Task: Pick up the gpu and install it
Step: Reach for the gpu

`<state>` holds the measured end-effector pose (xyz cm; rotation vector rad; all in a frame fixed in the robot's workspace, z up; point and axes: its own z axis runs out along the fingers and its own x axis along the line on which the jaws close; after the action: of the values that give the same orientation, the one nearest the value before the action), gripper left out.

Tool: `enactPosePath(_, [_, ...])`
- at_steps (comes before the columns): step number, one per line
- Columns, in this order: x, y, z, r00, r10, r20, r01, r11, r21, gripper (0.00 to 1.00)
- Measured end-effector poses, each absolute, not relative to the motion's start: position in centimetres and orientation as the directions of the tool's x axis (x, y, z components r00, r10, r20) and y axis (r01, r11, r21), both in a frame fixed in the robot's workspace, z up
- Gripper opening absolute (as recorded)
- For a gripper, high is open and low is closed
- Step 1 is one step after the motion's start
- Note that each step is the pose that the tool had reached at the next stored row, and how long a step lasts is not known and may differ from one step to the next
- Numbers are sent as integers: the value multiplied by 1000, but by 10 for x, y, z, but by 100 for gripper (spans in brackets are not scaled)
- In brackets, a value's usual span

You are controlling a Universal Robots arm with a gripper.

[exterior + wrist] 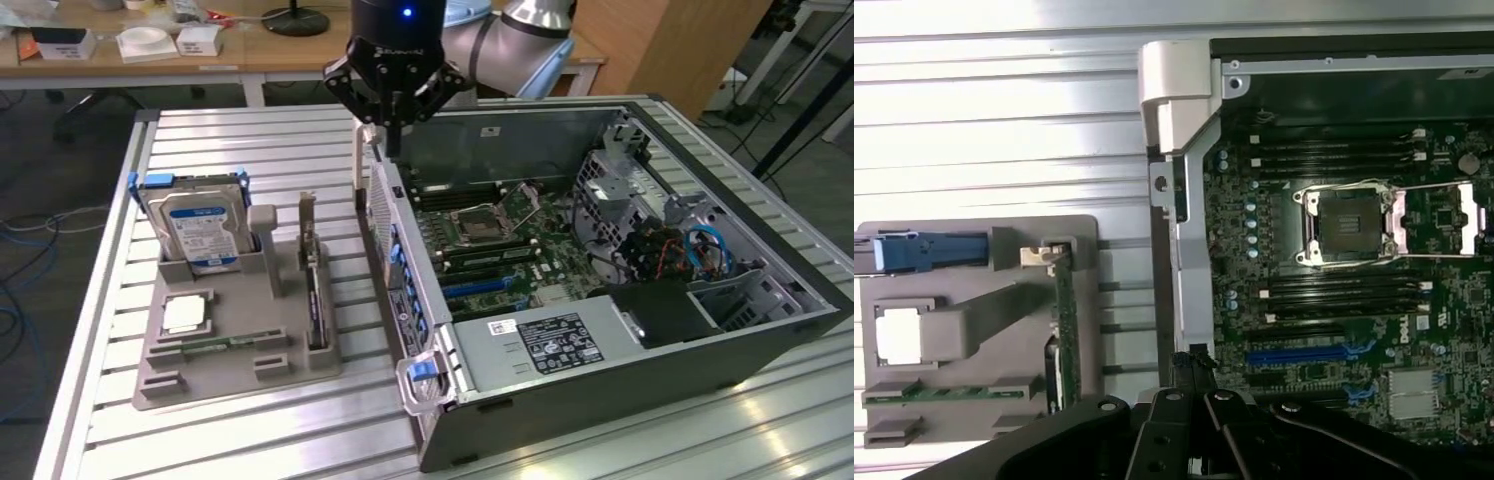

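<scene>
We see the gripper clenched on nothing, hovering over the left edge of the open computer case. The gpu stands upright in the grey holder, well apart from the gripper, nearer to us and toward the exterior view's left.

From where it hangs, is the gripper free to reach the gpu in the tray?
Probably yes: the gpu stands on edge in the gray tray, nothing above it; the gripper has shut jaws.
</scene>
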<state>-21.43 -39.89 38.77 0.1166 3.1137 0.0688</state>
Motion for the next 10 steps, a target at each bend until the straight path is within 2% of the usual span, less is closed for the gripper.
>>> enactPosePath(10, [-254,-399,386,-997,75,-23,74,996,45,11])
